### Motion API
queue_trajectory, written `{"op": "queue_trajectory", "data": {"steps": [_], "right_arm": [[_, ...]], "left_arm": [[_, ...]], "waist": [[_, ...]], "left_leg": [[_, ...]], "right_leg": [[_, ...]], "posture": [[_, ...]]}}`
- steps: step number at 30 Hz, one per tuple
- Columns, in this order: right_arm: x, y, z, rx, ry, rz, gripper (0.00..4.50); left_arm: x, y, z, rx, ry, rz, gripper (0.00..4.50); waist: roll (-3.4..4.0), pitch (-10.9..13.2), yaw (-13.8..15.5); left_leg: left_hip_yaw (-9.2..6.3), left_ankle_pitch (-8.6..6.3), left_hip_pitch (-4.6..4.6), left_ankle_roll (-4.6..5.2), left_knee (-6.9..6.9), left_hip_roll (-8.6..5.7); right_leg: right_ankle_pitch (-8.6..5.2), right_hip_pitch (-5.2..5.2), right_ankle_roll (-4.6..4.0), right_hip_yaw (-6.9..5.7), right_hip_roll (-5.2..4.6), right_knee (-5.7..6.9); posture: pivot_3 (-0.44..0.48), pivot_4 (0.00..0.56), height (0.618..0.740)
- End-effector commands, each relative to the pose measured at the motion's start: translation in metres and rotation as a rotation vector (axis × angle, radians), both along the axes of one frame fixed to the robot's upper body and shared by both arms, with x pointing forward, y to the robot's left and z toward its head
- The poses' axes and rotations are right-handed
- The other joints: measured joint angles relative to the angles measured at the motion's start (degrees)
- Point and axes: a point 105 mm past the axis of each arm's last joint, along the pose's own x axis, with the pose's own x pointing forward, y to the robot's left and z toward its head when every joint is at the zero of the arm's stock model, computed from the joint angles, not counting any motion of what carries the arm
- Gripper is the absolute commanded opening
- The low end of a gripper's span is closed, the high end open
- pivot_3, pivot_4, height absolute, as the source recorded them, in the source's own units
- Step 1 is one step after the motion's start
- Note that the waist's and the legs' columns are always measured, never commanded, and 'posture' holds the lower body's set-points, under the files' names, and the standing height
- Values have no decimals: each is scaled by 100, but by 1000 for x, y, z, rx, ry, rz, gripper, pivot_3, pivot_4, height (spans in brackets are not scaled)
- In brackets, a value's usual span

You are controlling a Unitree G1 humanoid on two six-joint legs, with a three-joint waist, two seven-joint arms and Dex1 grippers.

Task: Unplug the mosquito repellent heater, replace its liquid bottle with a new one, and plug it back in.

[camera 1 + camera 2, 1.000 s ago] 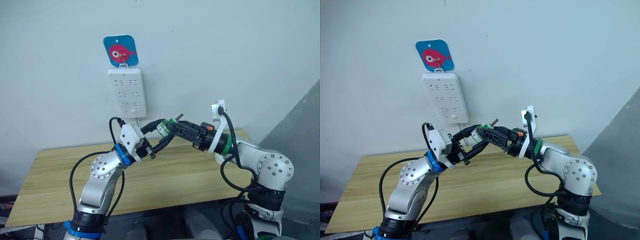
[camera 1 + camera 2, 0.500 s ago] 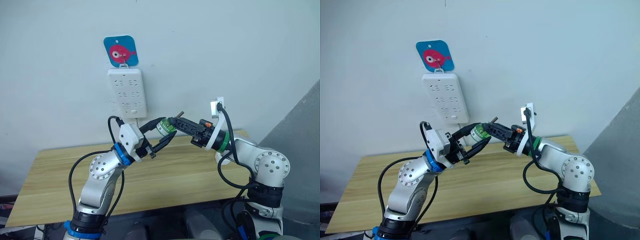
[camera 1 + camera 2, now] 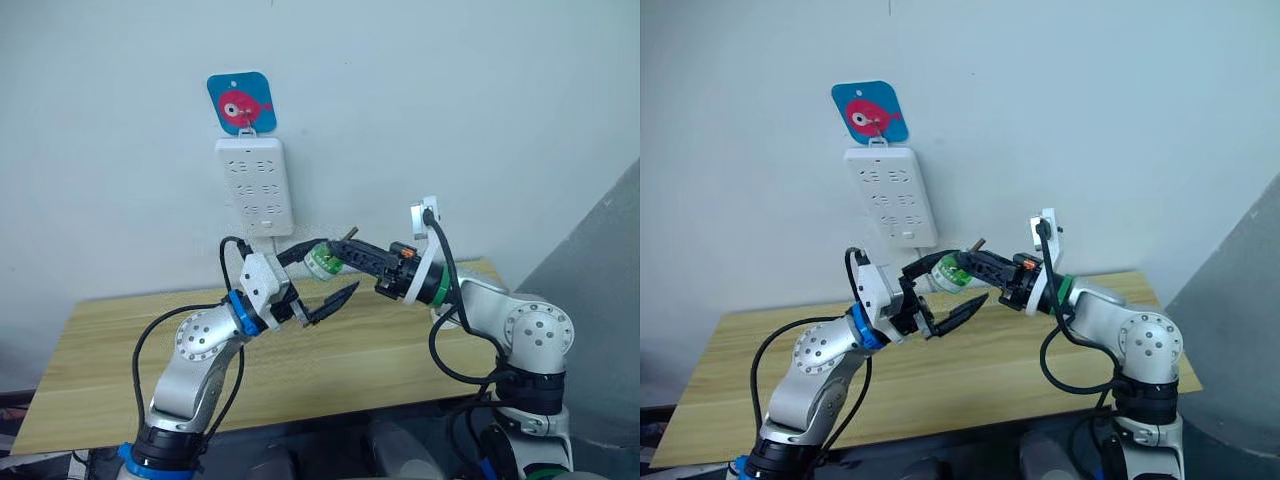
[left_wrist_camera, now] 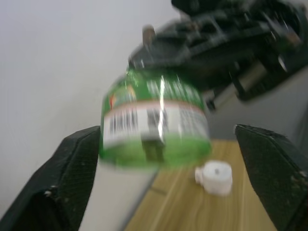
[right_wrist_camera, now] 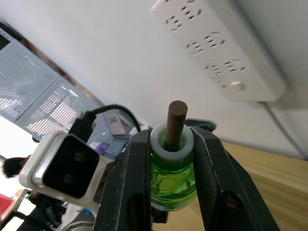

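Note:
The liquid bottle [image 3: 322, 261] is green with a white collar and a dark wick [image 5: 176, 115]. It hangs in the air in front of the wall, below the power strip. My right gripper [image 5: 172, 138] is shut on its neck, one finger [image 5: 131, 183] on each side of the collar. My left gripper [image 3: 320, 275] is open. Its fingers [image 4: 65, 183] stand wide on either side of the bottle's body [image 4: 154, 126] without touching it. On the table beyond lies a small white rounded piece with a dark dot [image 4: 215, 177], the mosquito repellent heater as far as I can tell.
A tall white power strip [image 3: 254, 188] hangs on the wall under a blue card with a pink fish [image 3: 241, 102]; its cable drops toward the arms. The wooden table [image 3: 110, 370] runs below both arms. A grey panel [image 3: 600, 270] stands at the right.
My right gripper has shut on the bottle's neck. My left gripper has then spread its fingers and let go of the bottle's body. The bottle has stayed roughly in place.

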Motion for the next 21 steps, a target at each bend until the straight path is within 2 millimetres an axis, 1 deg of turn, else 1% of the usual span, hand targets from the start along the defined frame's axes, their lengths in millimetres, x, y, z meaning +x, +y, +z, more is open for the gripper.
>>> {"op": "queue_trajectory", "data": {"steps": [1, 4, 5, 7, 10, 12, 14, 16, 18, 21], "right_arm": [[9, -16, -1, -69, -95, -100, 803], [23, -30, -22, -240, -201, -228, 803], [32, -36, -32, -310, -239, -295, 803], [43, -43, -49, -396, -296, -366, 803], [58, -49, -82, -528, -362, -433, 803], [66, -51, -98, -610, -411, -454, 803], [75, -56, -113, -652, -407, -497, 803], [82, -60, -124, -687, -403, -528, 803], [87, -64, -134, -709, -383, -551, 803], [91, -70, -149, -745, -358, -570, 803]], "left_arm": [[2, 9, 8, 46, -41, 20, 4500], [6, 19, 4, 100, -4, 37, 4500], [6, 22, 0, 121, 22, 39, 4500], [4, 25, -6, 144, 71, 43, 4500], [-6, 23, -17, 179, 143, 20, 4500], [-13, 22, -25, 216, 185, 15, 4500], [-21, 21, -34, 263, 234, 14, 4500], [-24, 20, -40, 283, 249, 35, 4500], [-27, 17, -42, 277, 278, 31, 4500], [-32, 9, -40, 253, 274, 11, 4500]], "waist": [[0, 0, 9], [0, 0, 12], [0, 0, 14], [0, 1, 12], [0, 3, 11], [0, 5, 31], [-1, 12, 69], [5, 18, 113], [4, 19, 153], [6, 20, 208]], "left_leg": [[1, 0, 0, 0, 0, 0], [2, 0, 2, 1, -1, 2], [2, 0, 3, 1, -3, 2], [3, 0, 5, 0, -4, 4], [8, 0, 7, 0, -7, 5], [7, -1, 8, 1, -10, 5], [8, -1, 7, 1, -10, 4], [7, -1, 9, 1, -9, 4], [10, -1, 13, 1, -7, 4], [9, -1, 13, 1, -4, 4]], "right_leg": [[0, 0, 0, 1, 0, 0], [-1, 0, 0, 1, 0, -2], [-1, -1, -1, 1, 0, -1], [-2, -2, -3, 2, 1, -1], [-3, -2, -3, 5, 1, -1], [-3, -2, -4, 5, 1, -1], [-3, -2, -5, 6, 0, -1], [-3, -1, -5, 6, 0, 0], [-3, 1, -6, 9, 0, 1], [-3, 2, -6, 7, 0, 2]], "posture": [[-124, 65, 740], [-116, 69, 740], [-104, 75, 740], [-95, 80, 740], [-85, 87, 740], [-75, 90, 740], [-68, 93, 740], [-64, 96, 740], [-59, 97, 740], [-54, 102, 740]]}}
